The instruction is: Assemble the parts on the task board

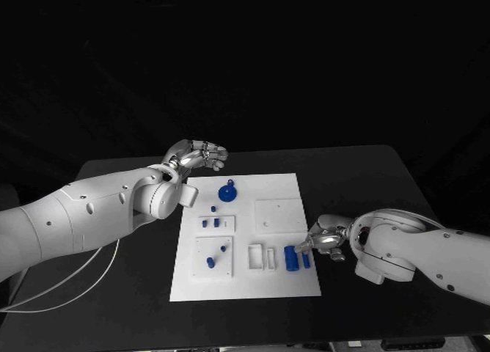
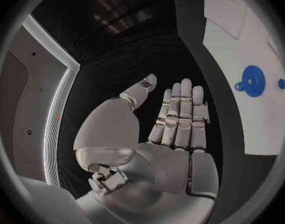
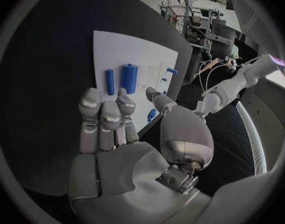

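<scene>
The white task board lies in the middle of the black table. A round blue part sits near its far edge, and small blue pieces stand in its left blocks. Two blue cylinders, one thick and one thin, lie near the board's right edge. My right hand hovers just right of them, fingers curled and holding nothing. In the right wrist view the thick cylinder and the thin cylinder lie beyond my fingertips. My left hand is raised by the board's far left corner, fingers straight and empty.
Raised white blocks and slotted holders sit on the board. The table's black surface surrounds the board on all sides. A white cable loops under my left arm near the table's left edge.
</scene>
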Tool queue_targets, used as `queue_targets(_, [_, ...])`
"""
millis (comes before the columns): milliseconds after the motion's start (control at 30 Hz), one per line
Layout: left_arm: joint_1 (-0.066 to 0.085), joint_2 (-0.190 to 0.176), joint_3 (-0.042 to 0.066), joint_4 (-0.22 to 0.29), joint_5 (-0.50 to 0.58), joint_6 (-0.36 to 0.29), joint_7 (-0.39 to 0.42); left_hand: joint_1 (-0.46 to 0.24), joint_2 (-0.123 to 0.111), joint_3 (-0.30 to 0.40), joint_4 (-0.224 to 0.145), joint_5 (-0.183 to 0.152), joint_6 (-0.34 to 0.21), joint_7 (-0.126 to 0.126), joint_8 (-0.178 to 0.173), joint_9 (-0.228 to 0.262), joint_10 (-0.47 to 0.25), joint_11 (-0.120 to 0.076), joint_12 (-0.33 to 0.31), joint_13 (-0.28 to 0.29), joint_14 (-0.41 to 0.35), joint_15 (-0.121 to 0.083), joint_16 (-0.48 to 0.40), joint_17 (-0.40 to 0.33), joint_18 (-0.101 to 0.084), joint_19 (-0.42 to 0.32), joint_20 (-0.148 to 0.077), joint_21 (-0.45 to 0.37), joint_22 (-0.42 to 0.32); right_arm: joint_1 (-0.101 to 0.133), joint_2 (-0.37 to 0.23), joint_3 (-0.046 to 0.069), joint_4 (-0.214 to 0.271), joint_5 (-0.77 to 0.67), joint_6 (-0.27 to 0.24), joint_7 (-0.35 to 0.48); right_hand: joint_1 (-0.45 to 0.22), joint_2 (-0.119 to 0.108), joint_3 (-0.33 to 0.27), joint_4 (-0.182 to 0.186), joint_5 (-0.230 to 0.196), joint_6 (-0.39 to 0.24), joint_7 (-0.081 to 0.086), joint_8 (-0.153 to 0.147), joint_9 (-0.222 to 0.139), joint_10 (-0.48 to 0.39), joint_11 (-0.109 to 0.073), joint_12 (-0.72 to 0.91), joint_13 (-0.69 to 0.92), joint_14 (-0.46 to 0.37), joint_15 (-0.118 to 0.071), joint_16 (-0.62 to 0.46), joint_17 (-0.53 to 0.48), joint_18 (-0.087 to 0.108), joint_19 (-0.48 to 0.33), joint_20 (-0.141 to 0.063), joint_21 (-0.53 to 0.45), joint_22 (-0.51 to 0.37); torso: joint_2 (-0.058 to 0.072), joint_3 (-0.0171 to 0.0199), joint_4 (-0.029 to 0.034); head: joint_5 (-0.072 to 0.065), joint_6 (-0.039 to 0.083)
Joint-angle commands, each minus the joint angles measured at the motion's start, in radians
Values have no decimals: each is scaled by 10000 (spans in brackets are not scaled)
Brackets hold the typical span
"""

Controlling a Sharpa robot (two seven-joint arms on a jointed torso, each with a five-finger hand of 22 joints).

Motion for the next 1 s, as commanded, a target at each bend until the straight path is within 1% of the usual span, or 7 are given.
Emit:
queue_targets(33, [-4, 11, 3, 68, 59, 199, 135, -153, -1, -50, 72, -44, -90, -3, 60, -13, -53, 10, 17, -18, 29, 19, -72, 34, 147, 39, 16, -53, 23, -55, 143, -9, -94, -157, 233, -417, -151, 8, -3, 4, -76, 138, 85, 17, 17, 8, 0, 34, 19, -48, -4, 65, 25, 683, -41, -23, 54, 192, -26, -32, -14, -54, -21])
queue_targets(133, [-4, 11, -1, 97, 61, 225, 131, -266, -53, -129, 104, -83, -100, 1, 67, -12, -59, 15, 16, -21, 27, 24, -95, 68, 149, 35, 20, -65, 43, -68, 240, -11, -182, -197, 231, -454, -219, 3, 7, 11, -142, 110, 91, -16, 30, 41, 7, 37, 36, -40, 2, 80, 62, 683, -29, -29, 99, 197, -23, -38, -6, -75, -10])
queue_targets(167, [-4, 2, -1, 120, 65, 227, 125, -286, -59, -143, 110, -85, -103, 2, 69, -11, -60, 15, 17, -21, 27, 24, -99, 76, 150, 34, 21, -68, 47, -81, 295, -20, -228, -205, 162, -452, -278, -11, 24, 28, -262, 103, 96, -36, 42, 62, 12, 34, 47, -36, 8, 86, 90, 683, -30, -34, 127, 197, -15, -45, 5, -89, -17])
queue_targets(300, [-4, 1, -2, 140, 65, 246, 126, -332, -72, -171, 128, -85, -109, 4, 72, -9, -61, 16, 18, -22, 26, 25, -109, 94, 153, 33, 22, -74, 56, -164, 364, -25, -266, -250, 130, -456, -318, -10, 50, 40, -324, 99, 101, -53, 53, 71, 15, 27, 56, -36, 11, 86, 111, 683, -36, -39, 146, 194, -6, -55, -1, -86, -22])
queue_targets(367, [-4, -1, -2, 149, 65, 251, 122, -345, -74, -178, 134, -85, -112, 4, 73, -9, -63, 16, 17, -23, 25, 25, -113, 100, 155, 33, 22, -76, 59, -208, 442, -27, -328, -309, 148, -467, -341, -15, 64, 48, -347, 97, 102, -61, 60, 76, 16, 25, 61, -35, 12, 86, 122, 683, -39, -41, 156, 192, -7, -56, -2, -63, -56])
queue_targets(667, [-4, -7, -2, 183, 65, 289, 108, -374, -78, -195, 147, -84, -122, 5, 75, -8, -67, 17, 16, -25, 22, 26, -124, 116, 158, 31, 23, -83, 67, -385, 740, -65, -623, -427, -87, -422, -356, -33, 114, 34, -396, 84, 106, -88, 74, 81, 21, 14, 75, -34, 16, 80, 149, 683, -46, -52, 180, 187, -10, -43, -21, 78, -82])
queue_targets(1000, [-3, 0, -2, 197, 65, 296, 105, -383, -77, -200, 151, -84, -130, 6, 75, -8, -72, 17, 15, -27, 18, 26, -133, 128, 162, 28, 23, -90, 72, -500, 1097, -84, -889, -712, -306, -432, -324, -18, 185, -18, -439, 91, 108, -106, 97, 92, 22, 4, 89, -30, 18, 71, 175, 683, -50, -62, 207, 182, -5, -55, -26, 146, -100])
